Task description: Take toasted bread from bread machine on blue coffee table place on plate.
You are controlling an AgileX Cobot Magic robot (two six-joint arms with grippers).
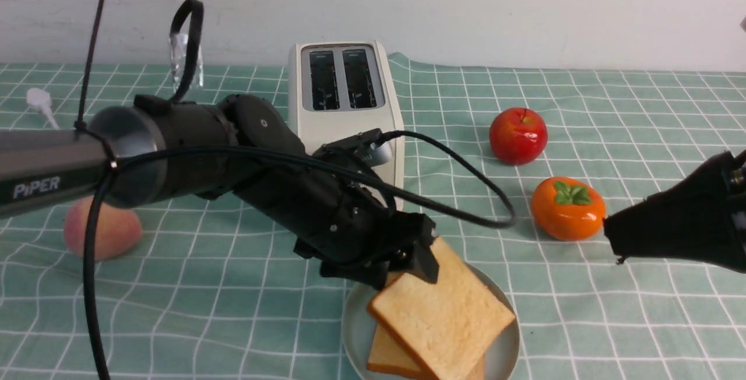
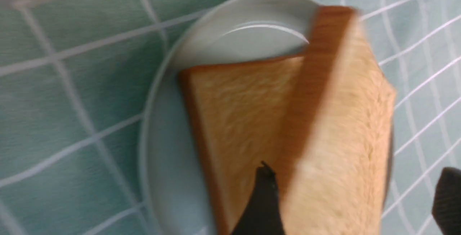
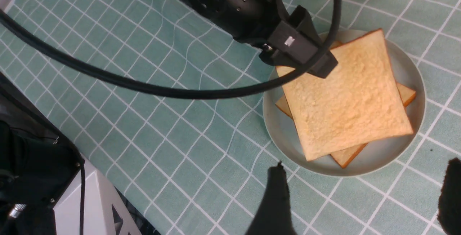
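Note:
One slice of toasted bread lies on the pale plate (image 1: 506, 349) at the front middle of the blue coffee table (image 1: 641, 322). A second, upper slice (image 1: 446, 316) is dropping askew onto the lower slice (image 1: 387, 356). My left gripper (image 1: 417, 254) hangs open over the plate's far edge, its jaws wide either side of the upper slice (image 2: 342, 137), one finger (image 2: 264, 199) against its crust. The bread machine (image 1: 344, 94) stands behind, both slots empty. My right gripper (image 1: 612, 237) is open and empty, right of the plate (image 3: 360, 163).
A red apple (image 1: 517, 135) and an orange persimmon (image 1: 568, 208) lie right of the toaster. A peach (image 1: 102, 231) lies at the left under my left arm. A white plug (image 1: 41, 103) sits far left. The robot's base (image 3: 72, 199) shows in the right wrist view.

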